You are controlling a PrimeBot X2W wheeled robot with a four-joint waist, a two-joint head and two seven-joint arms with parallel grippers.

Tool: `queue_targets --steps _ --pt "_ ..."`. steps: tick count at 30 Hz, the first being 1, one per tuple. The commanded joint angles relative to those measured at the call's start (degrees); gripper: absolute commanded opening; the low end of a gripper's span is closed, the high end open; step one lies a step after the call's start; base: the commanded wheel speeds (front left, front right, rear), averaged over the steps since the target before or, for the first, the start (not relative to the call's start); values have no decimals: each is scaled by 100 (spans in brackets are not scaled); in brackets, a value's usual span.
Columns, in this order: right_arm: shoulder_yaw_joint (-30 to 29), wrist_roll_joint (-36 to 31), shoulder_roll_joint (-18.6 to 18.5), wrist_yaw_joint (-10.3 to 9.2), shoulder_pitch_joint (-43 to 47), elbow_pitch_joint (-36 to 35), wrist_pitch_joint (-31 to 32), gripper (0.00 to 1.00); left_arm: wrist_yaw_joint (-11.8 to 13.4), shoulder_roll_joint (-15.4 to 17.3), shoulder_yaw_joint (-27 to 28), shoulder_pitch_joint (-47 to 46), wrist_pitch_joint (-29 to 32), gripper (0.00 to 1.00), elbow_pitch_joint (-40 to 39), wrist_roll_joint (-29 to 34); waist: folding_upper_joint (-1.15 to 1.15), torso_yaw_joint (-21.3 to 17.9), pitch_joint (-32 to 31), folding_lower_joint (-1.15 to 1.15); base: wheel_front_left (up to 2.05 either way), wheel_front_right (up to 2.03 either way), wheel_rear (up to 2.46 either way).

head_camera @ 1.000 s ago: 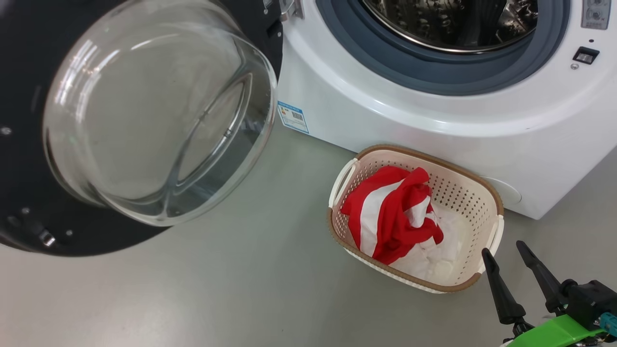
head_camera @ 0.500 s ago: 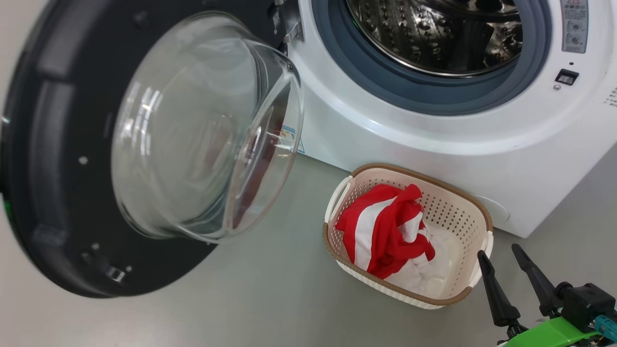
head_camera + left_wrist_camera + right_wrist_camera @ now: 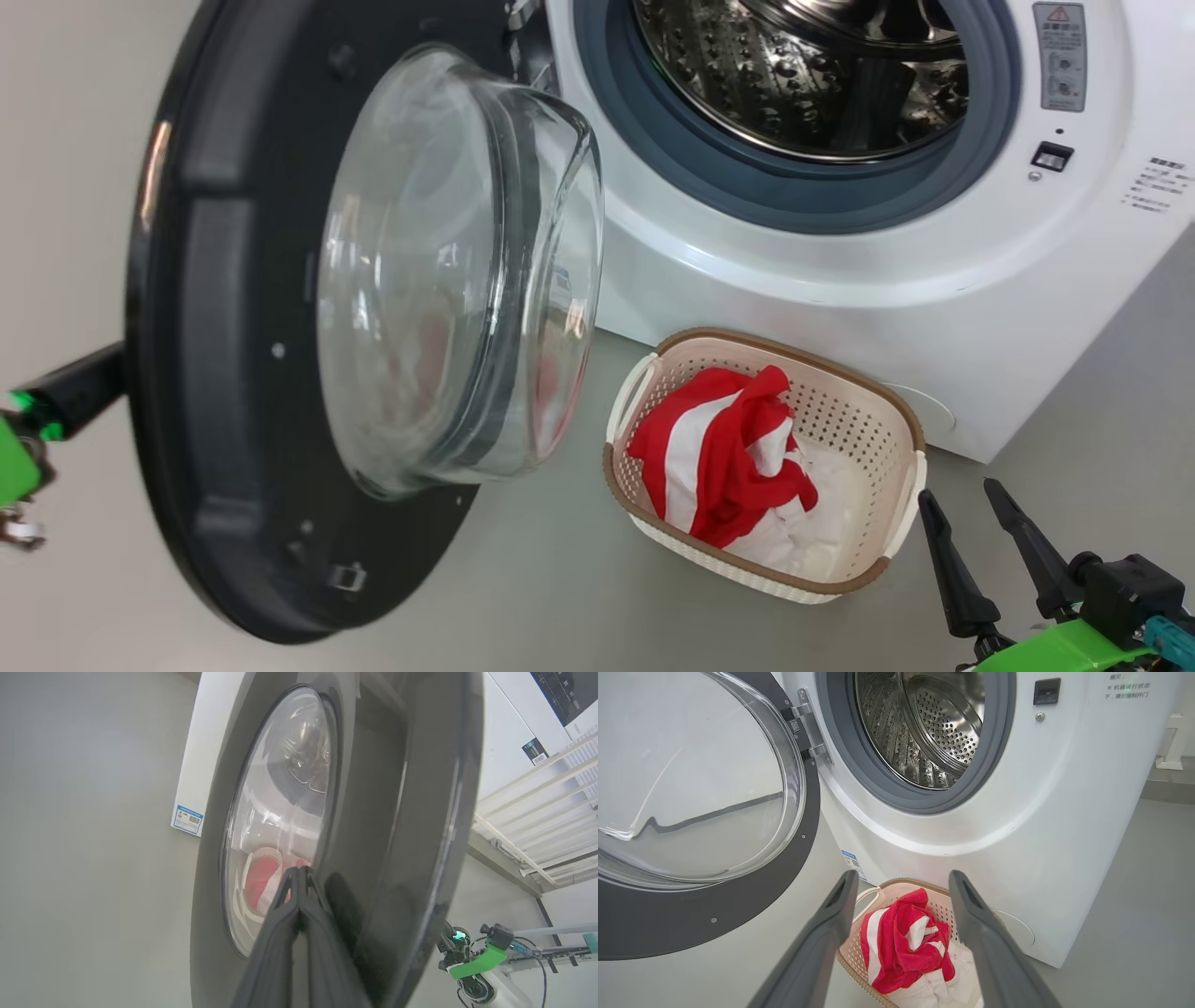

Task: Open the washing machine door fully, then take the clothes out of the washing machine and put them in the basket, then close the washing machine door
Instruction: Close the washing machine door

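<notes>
Head camera has shifted since a second ago: more of the drum (image 3: 803, 75) now shows at the top of frame, so we discount the overall slide. Even so, the washing machine door (image 3: 224, 392) has swung. Its glass bowl, then facing us broadly, now stands turned somewhat sideways, closer to the mouth of the washing machine (image 3: 840, 280). New at the left edge of frame: a dark finger (image 3: 79, 392) of the left gripper (image 3: 299, 873), behind the door's black rim. The basket (image 3: 840, 411) and the clothes (image 3: 719, 457) lie as before, on the floor (image 3: 523, 579) close before the machine, lower centre-right of frame, red-and-white cloth heaped inside.

In its wrist view, the left gripper has its fingers pressed together with nothing between them, tips against the door's glossy outer face beside the window. The right gripper (image 3: 958, 495), lower right of frame, has its fingers spread apart and empty, just beside the basket's near corner.
</notes>
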Motion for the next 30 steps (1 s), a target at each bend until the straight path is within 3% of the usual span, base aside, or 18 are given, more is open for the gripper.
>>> queue_targets --steps 1,9,21,30 --pt "118 -46 -66 36 -5 -134 -36 100 -42 281 162 -103 8 0 -300 -78 0 -48 -6 0 0 0 0" --pt "108 -45 -43 36 -19 -142 -36 100 -42 110 -302 -269 -279 0 -903 -60 0 -235 2 0 0 0 0" --pt "107 -53 5 36 -46 -155 -36 100 -42 -344 -1040 -734 -825 0 -1172 -22 0 -448 30 0 0 0 0" --pt "65 -65 31 36 -42 -165 -36 100 -42 -180 -1255 -735 -1231 0 -965 -22 0 -479 22 0 0 0 0"
